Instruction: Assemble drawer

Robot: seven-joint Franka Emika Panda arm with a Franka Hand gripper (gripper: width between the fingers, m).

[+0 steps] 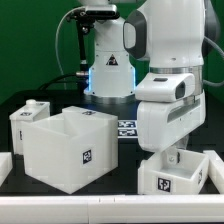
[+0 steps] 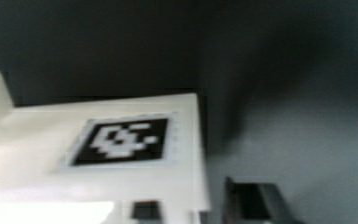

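Drawer (image 1: 190,181): a low white tray with an open top. It sits at the very front, on the exterior view's right.
Drawer tag (image 1: 165,183): a small black-and-white square on the side facing us.
Gripper (image 1: 177,155): it hangs straight down over the drawer, with its tips below the drawer's top edge. In the wrist view a dark finger (image 2: 247,200) shows on each side of a white wall. I cannot tell if the fingers squeeze the wall.
Casing (image 1: 60,150): a big white box, taller than the drawer. It is near the drawer on the exterior view's left, not touching it.
Small block (image 1: 30,116): white, behind the casing.
Marker board (image 1: 128,126): flat on the table, further back.
Arm base (image 1: 108,60): white, at the very back.
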